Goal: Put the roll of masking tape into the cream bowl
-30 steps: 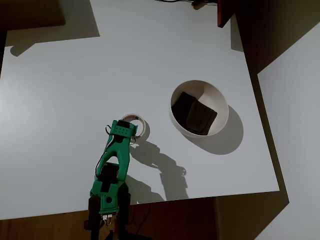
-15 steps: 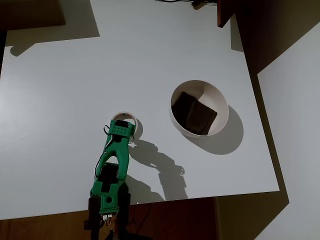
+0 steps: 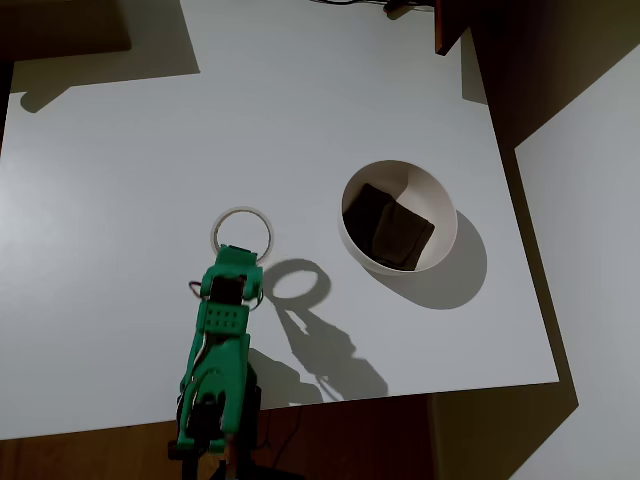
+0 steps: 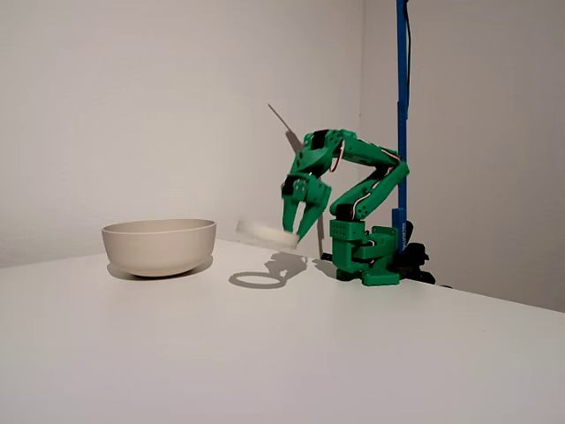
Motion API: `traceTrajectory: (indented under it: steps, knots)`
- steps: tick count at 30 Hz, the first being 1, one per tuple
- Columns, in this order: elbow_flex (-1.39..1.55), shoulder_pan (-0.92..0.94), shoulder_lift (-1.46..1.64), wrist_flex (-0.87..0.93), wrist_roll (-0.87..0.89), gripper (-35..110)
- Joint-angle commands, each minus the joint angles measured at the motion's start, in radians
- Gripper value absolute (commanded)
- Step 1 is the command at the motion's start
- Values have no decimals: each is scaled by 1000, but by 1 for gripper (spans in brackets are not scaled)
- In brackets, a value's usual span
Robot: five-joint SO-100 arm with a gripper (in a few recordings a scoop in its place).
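The roll of masking tape (image 3: 241,232) is an off-white ring, held tilted above the table with its shadow on the surface below. In the fixed view the roll of tape (image 4: 265,233) hangs well clear of the table. My green gripper (image 3: 241,258) is shut on the ring's near edge; the fixed view shows the gripper (image 4: 297,233) pinching one side of the ring. The cream bowl (image 3: 444,203) stands to the right in the overhead view with dark brown square pieces (image 3: 388,228) inside. The bowl (image 4: 159,246) is left of the tape in the fixed view.
The white table (image 3: 120,200) ends just behind the arm's base (image 4: 364,258) and a little past the bowl on the right. A blue pole (image 4: 402,115) rises behind the base. A dark red object (image 3: 450,25) juts in at the far edge.
The tape lay flat on the table under the gripper; now it is lifted off the surface in the shut gripper, and the arm has risen.
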Motion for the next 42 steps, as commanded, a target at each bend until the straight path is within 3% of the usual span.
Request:
traceTrajectory:
  steps: [1, 10, 20, 32, 42]
  knots:
    - [-114, 92, 202, 67, -15, -8]
    - [-275, 339, 184, 6, -52, -8]
    - [-566, 629, -227, -163, -78, -8]
    - [-1020, 816, -713, -193, -61, -8]
    - [-1384, 831, -1103, -224, -84, -8]
